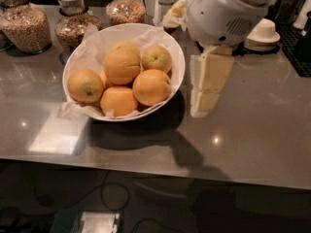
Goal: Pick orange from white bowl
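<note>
Tool (pixel 203 106) hangs just outside white bowl (pixel 180 76) rim, opening can't be told; orange (pixel 121 66) lies leftward atop pile

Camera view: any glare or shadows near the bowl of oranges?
Camera view: a bright rectangular glare patch sits on the glossy grey countertop, front-left of the wide white paper-lined bowl, with small specular dots elsewhere. The bowl and the cream end effector, which hangs just right of the bowl, throw dark shadows toward the near edge. The largest yellow-orange orange is evenly lit.
</note>
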### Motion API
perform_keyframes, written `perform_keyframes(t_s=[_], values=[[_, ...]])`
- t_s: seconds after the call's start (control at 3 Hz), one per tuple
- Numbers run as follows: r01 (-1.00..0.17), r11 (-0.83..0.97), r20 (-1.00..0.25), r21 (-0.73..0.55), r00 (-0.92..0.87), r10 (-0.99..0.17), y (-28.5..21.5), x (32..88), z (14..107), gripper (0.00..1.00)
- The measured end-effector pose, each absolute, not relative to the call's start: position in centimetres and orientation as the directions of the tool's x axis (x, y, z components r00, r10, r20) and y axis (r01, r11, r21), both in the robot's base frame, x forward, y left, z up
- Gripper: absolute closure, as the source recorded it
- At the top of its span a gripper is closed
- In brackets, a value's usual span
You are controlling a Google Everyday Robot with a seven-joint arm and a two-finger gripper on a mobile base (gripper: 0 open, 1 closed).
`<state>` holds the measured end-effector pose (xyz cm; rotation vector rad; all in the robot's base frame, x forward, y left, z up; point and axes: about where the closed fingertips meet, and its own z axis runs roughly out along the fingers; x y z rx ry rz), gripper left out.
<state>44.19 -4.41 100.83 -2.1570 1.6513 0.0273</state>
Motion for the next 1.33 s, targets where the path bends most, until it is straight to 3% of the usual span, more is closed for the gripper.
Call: perform_keyframes(t_s=[0.67,1.33], values=[[-0.903,-0.283,-0.271,-0.323,0.375,-0.887,5.4,47.9,99.5,0.0],[-0.889,-0.253,-0.233,-0.383,0.357,-0.904,8.4,49.0,99.3,0.0]])
